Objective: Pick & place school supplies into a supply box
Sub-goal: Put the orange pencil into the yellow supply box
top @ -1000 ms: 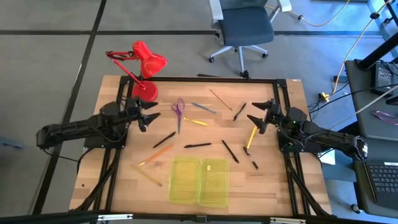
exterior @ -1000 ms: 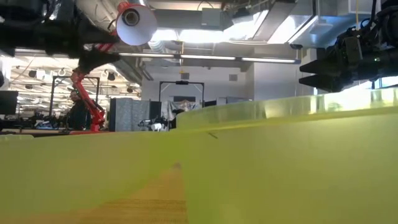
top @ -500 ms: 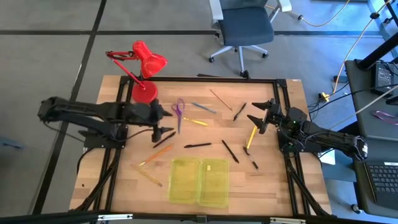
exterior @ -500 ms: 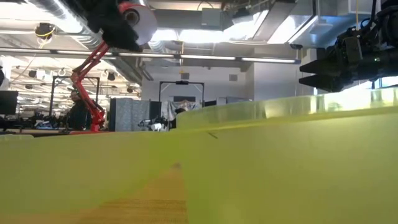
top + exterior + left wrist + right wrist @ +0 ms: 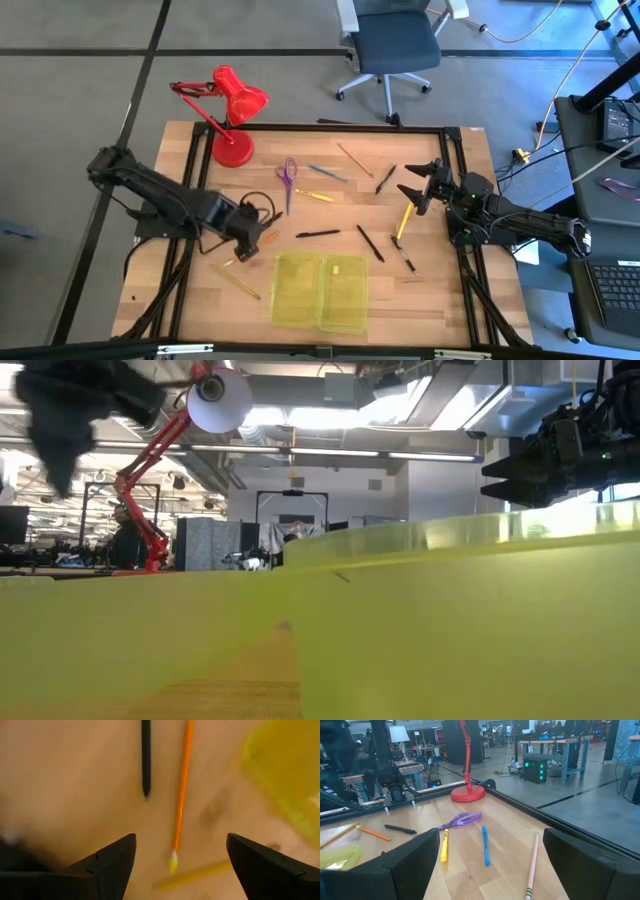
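Note:
The supply box (image 5: 320, 292), a yellow-green case, lies open on its two halves near the table's near edge. Pens and pencils lie scattered on the wood, with purple scissors (image 5: 289, 175) farther back. My left gripper (image 5: 248, 243) is open and points down over an orange pencil (image 5: 182, 785). A black pen (image 5: 145, 760) lies beside that pencil, and a yellow pencil (image 5: 200, 874) lies nearer the fingers. The fingers stand on either side of the orange pencil's end and touch nothing. My right gripper (image 5: 415, 185) is open and waits at the table's right, above a yellow marker (image 5: 405, 220).
A red desk lamp (image 5: 232, 120) stands at the far left corner. More black pens (image 5: 370, 243), a blue pen (image 5: 328, 173) and a tan pencil (image 5: 354, 160) lie mid-table. The box corner (image 5: 285, 770) is close to my left gripper. An office chair (image 5: 395, 45) stands beyond the table.
My left gripper has swung from beside the lamp base toward the near edge and the table's middle. It has tipped downward and now sits over the orange pencil, next to the box. The pens and the box have stayed put.

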